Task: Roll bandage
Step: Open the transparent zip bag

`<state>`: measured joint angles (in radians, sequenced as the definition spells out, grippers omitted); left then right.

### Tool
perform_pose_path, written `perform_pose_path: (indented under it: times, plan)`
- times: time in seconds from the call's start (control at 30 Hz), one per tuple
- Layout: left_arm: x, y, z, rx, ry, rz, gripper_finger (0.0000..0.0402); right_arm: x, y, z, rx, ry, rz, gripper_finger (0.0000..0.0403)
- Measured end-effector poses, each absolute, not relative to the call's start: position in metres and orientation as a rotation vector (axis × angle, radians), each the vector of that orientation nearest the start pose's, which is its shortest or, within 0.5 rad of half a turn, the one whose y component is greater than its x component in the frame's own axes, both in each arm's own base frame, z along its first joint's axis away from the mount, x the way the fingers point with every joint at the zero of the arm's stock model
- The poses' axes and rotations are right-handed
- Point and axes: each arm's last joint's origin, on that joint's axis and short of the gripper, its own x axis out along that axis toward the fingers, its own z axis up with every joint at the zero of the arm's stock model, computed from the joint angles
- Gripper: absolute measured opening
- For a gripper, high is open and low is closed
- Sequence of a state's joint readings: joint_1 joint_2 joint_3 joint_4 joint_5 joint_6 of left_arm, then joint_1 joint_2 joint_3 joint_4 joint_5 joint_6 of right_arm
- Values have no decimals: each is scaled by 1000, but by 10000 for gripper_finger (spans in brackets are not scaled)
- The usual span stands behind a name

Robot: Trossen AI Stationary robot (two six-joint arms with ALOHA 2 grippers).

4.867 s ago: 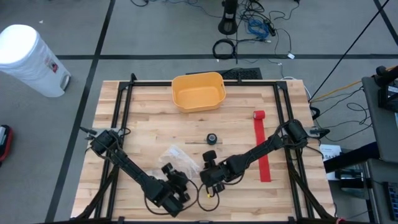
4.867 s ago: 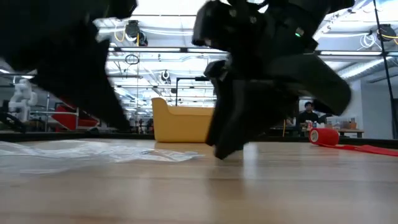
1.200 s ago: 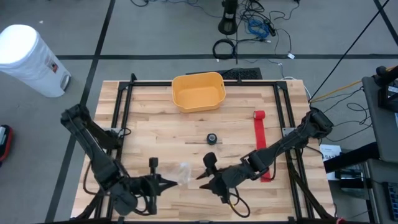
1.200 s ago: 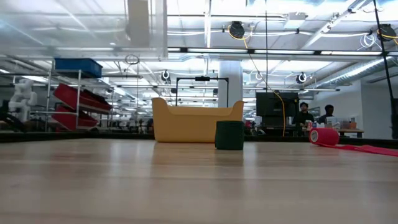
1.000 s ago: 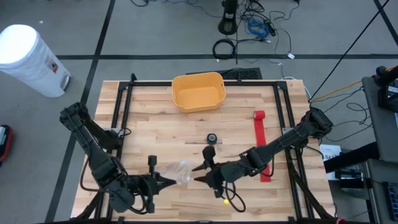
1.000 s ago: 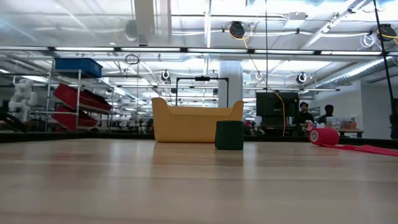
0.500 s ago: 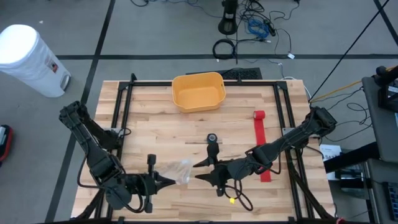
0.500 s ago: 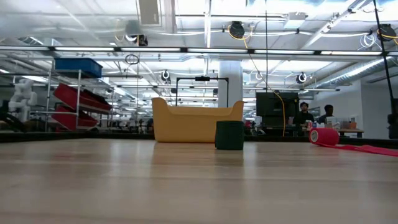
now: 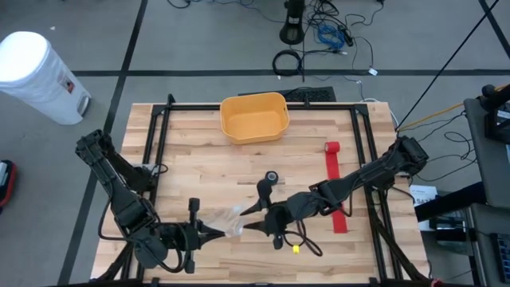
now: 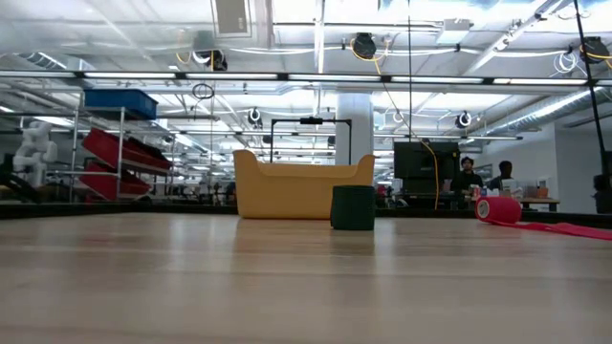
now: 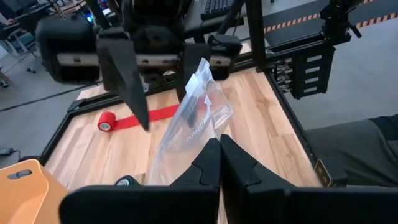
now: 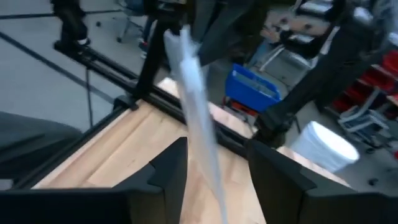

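I have the left claw (image 9: 209, 233) pinched on a clear bag (image 9: 231, 221) above the near bench (image 9: 199, 171); my right claw (image 9: 249, 217) straddles it, partly open. The bandage (image 9: 335, 185) lies far right.

Both arms are matte black all over, chunky joints and skinny links.

The left gripper (image 9: 213, 232) and right gripper (image 9: 249, 218) each end in two tapered, pointy dark fingers; black cables loop off the wrists, and there's a small yellow tag under the right one.
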<state>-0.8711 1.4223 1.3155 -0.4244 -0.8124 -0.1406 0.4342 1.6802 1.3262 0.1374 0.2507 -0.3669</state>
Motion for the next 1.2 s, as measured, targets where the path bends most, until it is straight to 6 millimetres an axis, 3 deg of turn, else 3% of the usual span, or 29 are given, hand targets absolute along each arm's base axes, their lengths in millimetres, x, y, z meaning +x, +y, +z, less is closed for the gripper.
perform_pose_path:
  times: [0.17,0.37,0.43,0.63,0.97,1.2]
  plan:
    - [213,-221,354,258,356,-32,0,362,157,313,-425,181,257,114]
    - [213,-221,353,261,360,-32,0,362,158,313,-436,178,260,22]
    - [213,-221,353,265,363,-29,0,362,159,313,-450,176,262,7]
    - [212,-220,351,232,379,-14,11,360,161,312,-438,182,258,2]
    - [215,-221,349,179,368,32,129,356,156,304,-398,315,190,1]
    - [230,-211,347,164,358,105,147,356,150,300,-366,373,175,0]
